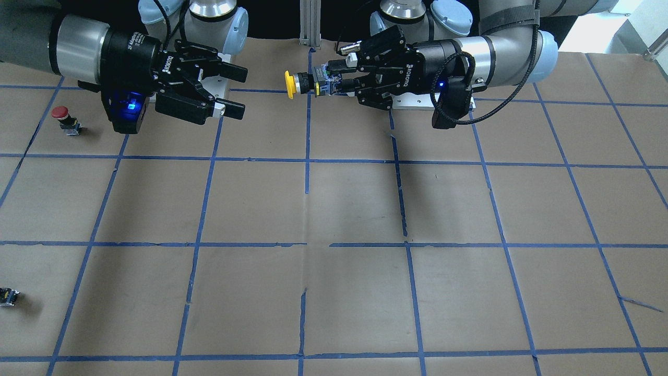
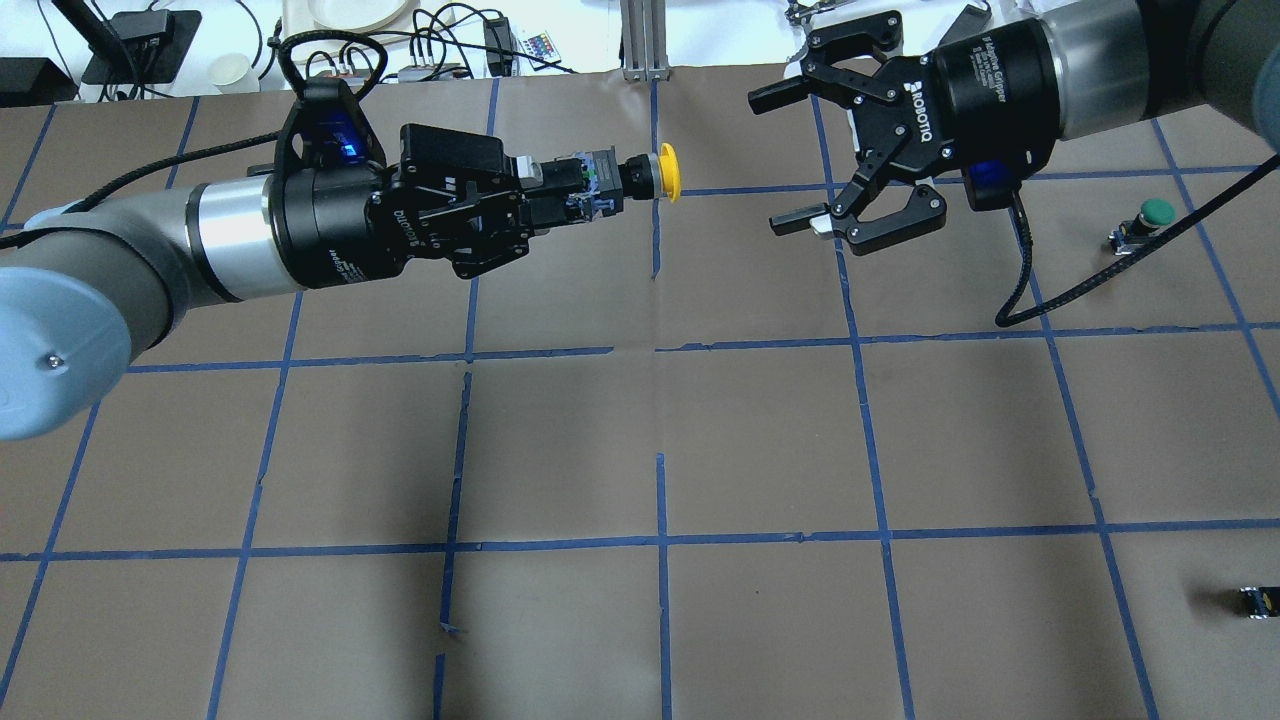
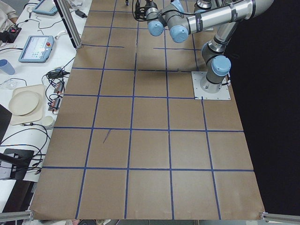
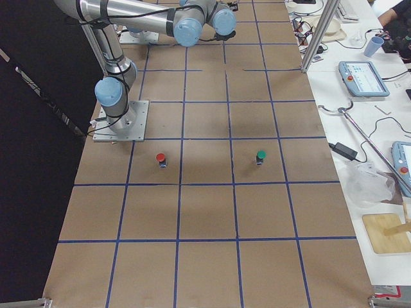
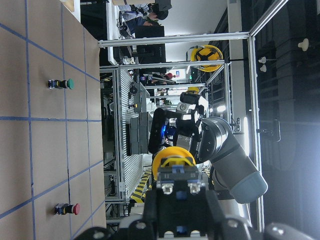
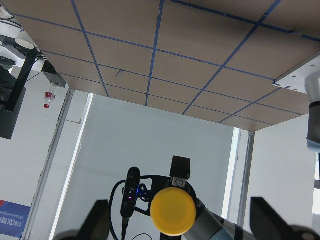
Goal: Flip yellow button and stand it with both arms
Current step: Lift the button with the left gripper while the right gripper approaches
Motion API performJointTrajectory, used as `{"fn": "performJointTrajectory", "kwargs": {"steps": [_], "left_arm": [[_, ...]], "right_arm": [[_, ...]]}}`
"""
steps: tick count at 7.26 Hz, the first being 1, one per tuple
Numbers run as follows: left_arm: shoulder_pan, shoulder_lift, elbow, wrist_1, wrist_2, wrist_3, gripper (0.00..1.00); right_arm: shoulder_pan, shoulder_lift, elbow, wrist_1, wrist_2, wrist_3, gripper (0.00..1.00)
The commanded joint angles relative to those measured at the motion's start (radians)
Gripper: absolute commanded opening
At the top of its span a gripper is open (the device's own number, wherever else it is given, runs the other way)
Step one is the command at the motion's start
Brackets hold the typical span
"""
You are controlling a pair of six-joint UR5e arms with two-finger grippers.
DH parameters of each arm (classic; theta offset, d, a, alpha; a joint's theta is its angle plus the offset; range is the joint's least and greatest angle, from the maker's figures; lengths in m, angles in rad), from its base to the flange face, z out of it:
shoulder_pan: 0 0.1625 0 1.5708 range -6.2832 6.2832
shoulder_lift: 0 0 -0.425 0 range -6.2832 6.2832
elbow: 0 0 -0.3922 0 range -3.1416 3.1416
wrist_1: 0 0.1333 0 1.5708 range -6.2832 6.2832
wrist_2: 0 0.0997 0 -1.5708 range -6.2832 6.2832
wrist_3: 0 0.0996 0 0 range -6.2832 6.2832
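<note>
The yellow button (image 1: pixel 290 84) is held level in the air, its yellow cap (image 2: pixel 667 173) pointing at my right gripper. My left gripper (image 1: pixel 327 83) is shut on the button's grey-black contact block; it also shows in the overhead view (image 2: pixel 575 188). My right gripper (image 1: pixel 241 92) is open and empty, facing the cap across a gap, and shows in the overhead view (image 2: pixel 768 160). In the right wrist view the cap (image 6: pixel 173 211) sits centred between the open fingers (image 6: pixel 97 222). In the left wrist view the cap (image 5: pixel 174 157) is just past the shut jaws.
A red-capped button (image 1: pixel 63 118) stands on the table below my right arm. A green-capped button (image 2: pixel 1148 218) lies near it. Brown paper with blue tape grid (image 1: pixel 308 209) covers the table.
</note>
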Motion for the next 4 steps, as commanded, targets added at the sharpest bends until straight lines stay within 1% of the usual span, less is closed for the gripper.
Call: {"fn": "performJointTrajectory", "kwargs": {"steps": [1,2,4], "left_arm": [[-0.002,-0.002,0.0,0.001,-0.004,0.0,0.09],[-0.002,0.001,0.0,0.001,0.005,0.0,0.1],[-0.002,0.001,0.0,0.001,0.002,0.0,0.09]], "right_arm": [[0.024,-0.003,0.004,0.003,0.033,0.037,1.0],[0.084,-0.003,0.006,0.002,0.03,0.046,0.99],[0.103,-0.003,-0.001,-0.008,0.026,0.074,0.99]]}}
